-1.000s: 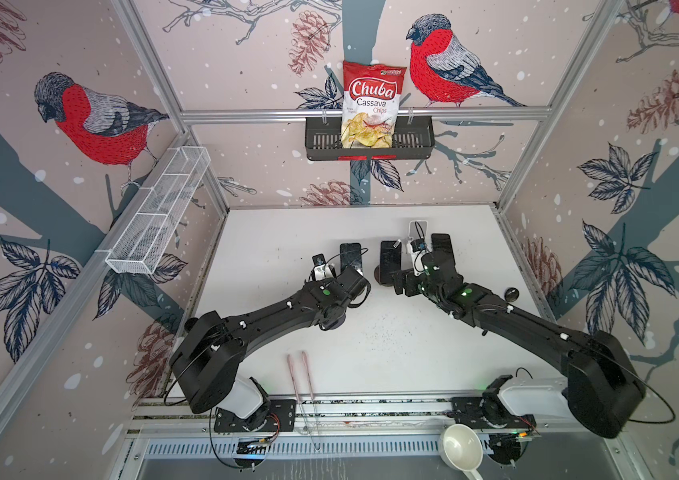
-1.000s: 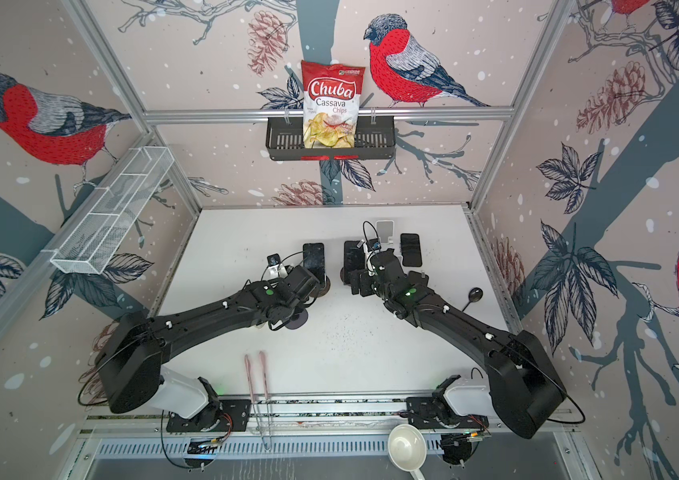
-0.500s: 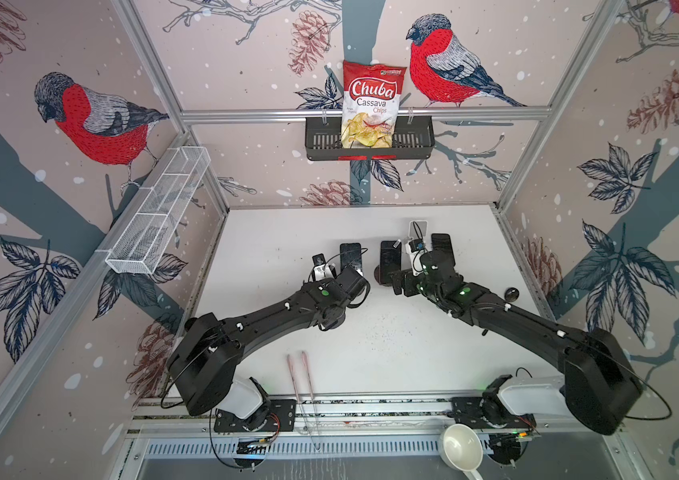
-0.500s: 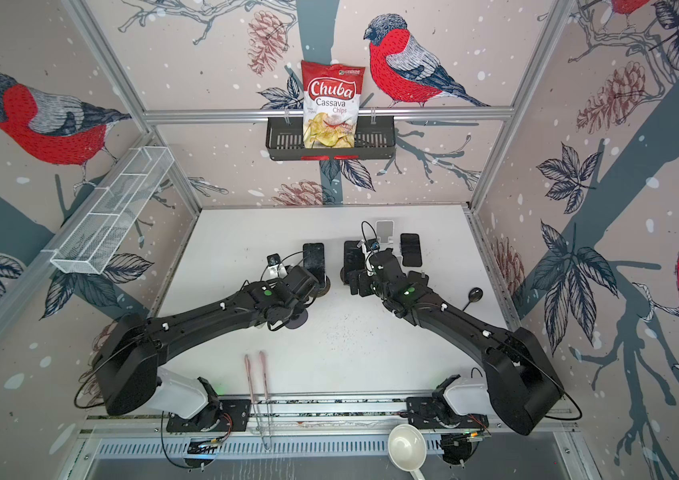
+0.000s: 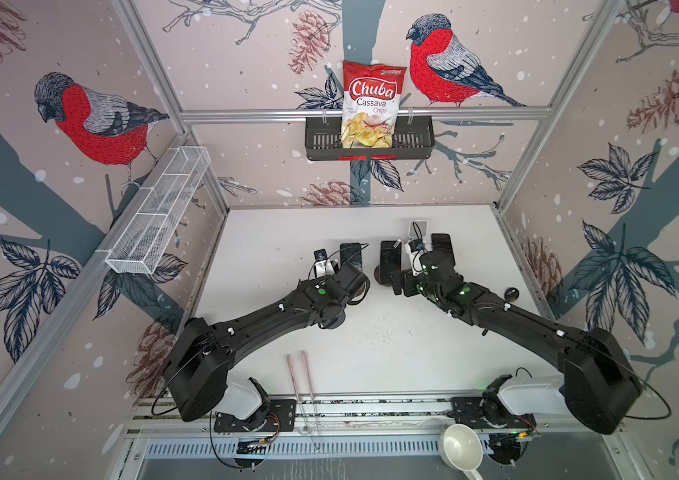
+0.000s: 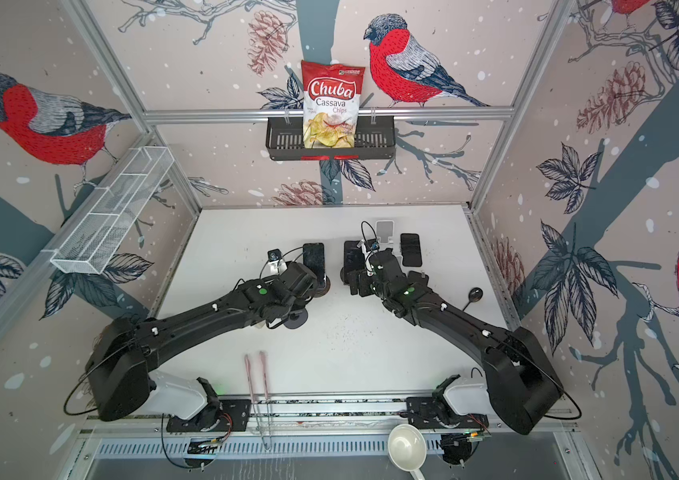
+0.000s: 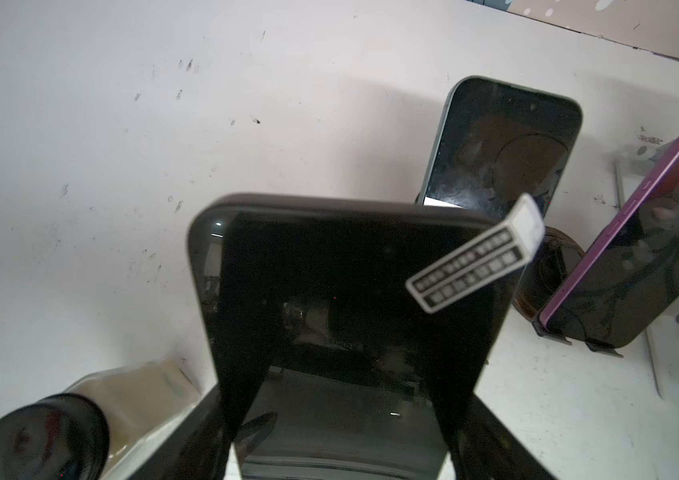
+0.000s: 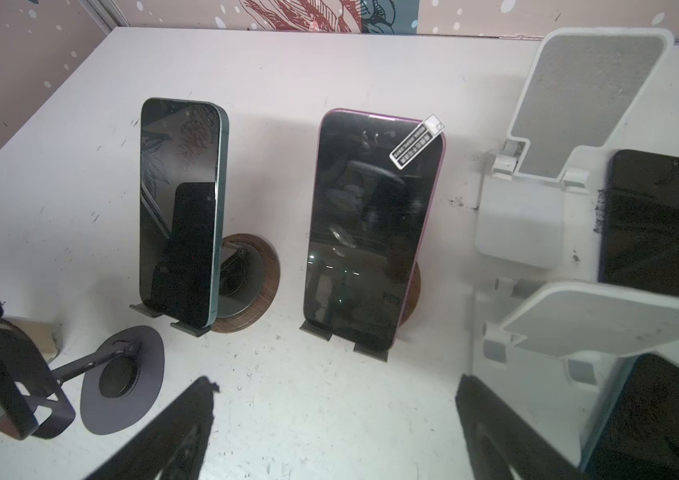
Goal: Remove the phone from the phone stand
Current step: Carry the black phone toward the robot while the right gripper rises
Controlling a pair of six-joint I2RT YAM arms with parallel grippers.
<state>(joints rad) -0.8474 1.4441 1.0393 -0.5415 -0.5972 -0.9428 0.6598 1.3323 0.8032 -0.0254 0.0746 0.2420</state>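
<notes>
Because the phone (image 7: 350, 291) is thin, stiff, slippery glass, grab its 2 long sides. The left gripper (image 7: 350, 399) squeezes those sides, right by the stand (image 8: 121, 374). The right gripper (image 8: 335, 380) is spread apart, empty.

Three phones are in a row across the table (image 5: 271, 257). The left phone (image 5: 350, 254) leans on the left stand (image 8: 246, 286), the middle phone (image 5: 390, 255) on the middle stand (image 8: 369, 348). The right phone (image 5: 441, 245) is just right of two folding stands (image 8: 516, 224), which are one behind the other. Before the left phone, a fourth phone (image 7: 350, 291) sits inside the left gripper (image 7: 346, 424), near an empty stand (image 8: 121, 382). On the back wall, a chips bag (image 5: 372, 104) stands in a basket (image 5: 321, 139).
</notes>
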